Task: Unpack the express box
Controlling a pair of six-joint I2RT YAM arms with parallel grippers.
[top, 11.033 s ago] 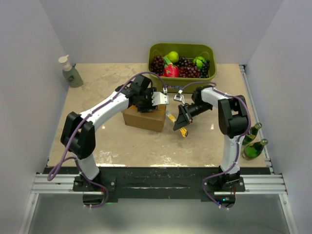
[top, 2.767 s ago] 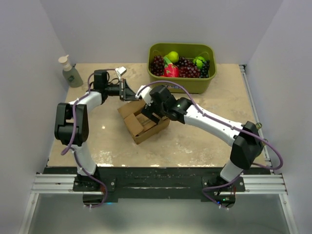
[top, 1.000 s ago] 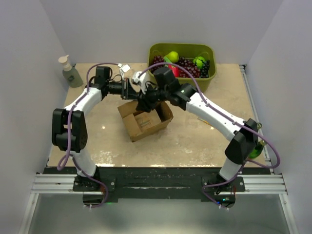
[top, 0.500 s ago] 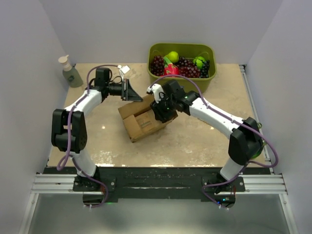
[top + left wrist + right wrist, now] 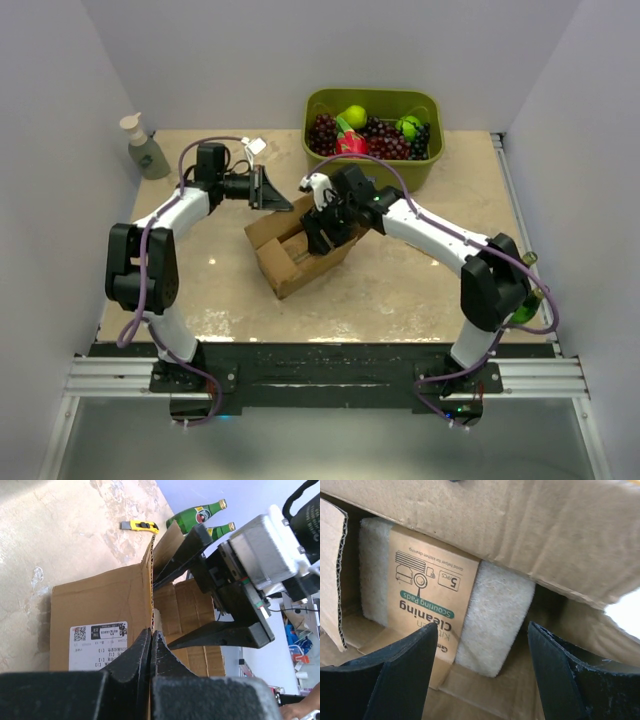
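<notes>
Room: a sandy, spotty surface point(image 5: 420, 270) with plain grey walls point(image 5: 200, 60) around it
Express box: the brown express box point(image 5: 285, 272) sits in the middle of the surface, turned a bit crooked, with its flaps open and a white label on one side
Left claw: the left claw point(image 5: 150, 636) is pressed together, pinching the edge of one flap at the far left side of the box
Right claw: the right claw point(image 5: 481, 630) is spread wide and points down into the open box
Inside: a pack of kitchen scouring pads point(image 5: 427, 597) lies flat on the bottom, seen between the two spread fingers
Back: a green bin point(image 5: 372, 94) full of fruit stands behind the box, and a soap bottle point(image 5: 145, 150) stands in the back left corner
Right side: a yellow box cutter point(image 5: 140, 526) lies on the surface past the box, and green glass bottles point(image 5: 197, 514) stand farther off
</notes>
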